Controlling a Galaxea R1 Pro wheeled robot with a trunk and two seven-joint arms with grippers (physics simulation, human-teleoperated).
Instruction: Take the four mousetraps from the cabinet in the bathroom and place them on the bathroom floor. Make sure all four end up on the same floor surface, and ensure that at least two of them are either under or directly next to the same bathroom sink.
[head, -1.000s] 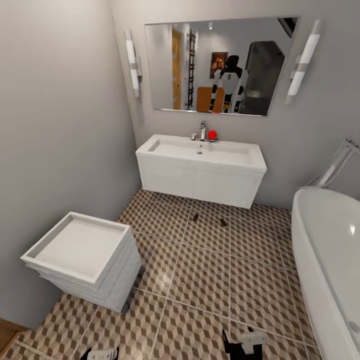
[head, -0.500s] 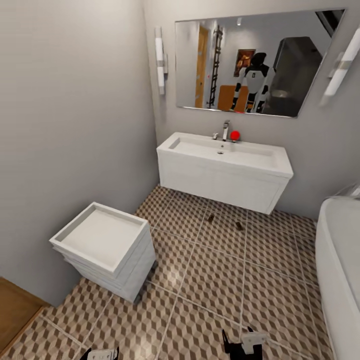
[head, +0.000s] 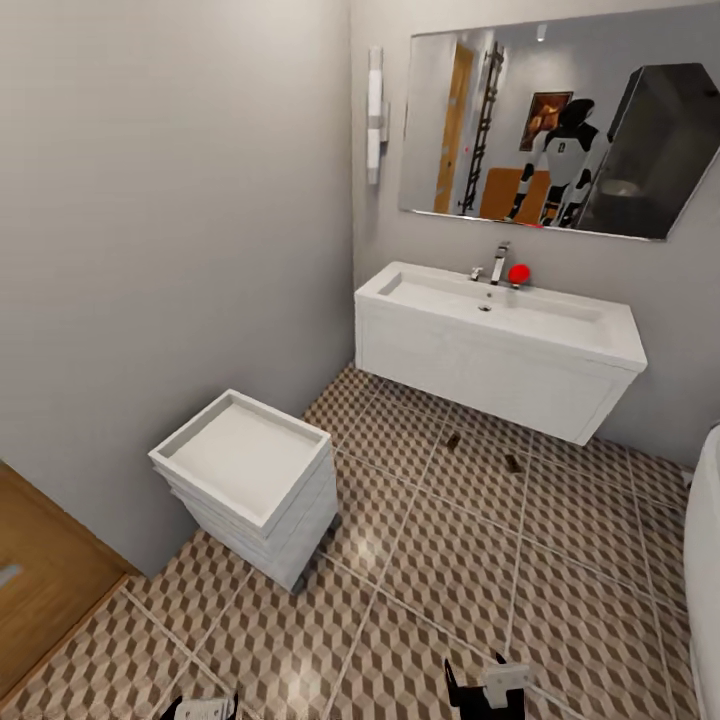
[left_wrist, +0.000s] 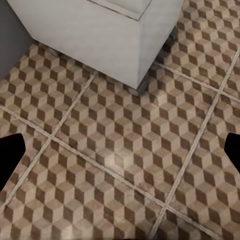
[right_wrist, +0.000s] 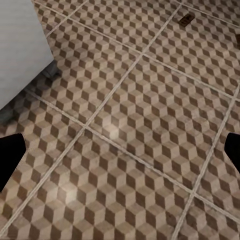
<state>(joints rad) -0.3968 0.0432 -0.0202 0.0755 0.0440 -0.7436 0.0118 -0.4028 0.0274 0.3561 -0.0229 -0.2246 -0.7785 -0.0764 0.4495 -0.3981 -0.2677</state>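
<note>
With both grippers wide and empty, we should turn from the two mousetraps (head: 453, 440) lying beside the bathroom sink (head: 500, 345) toward the cabinet.

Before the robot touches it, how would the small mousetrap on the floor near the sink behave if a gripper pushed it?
The mousetrap looks flat and low on the bathroom floor, so it would probably slide, not roll or tip. It seems tiny beside the bathroom sink, so it is likely light. The tiles look glossy, so it may skid easily.
</note>
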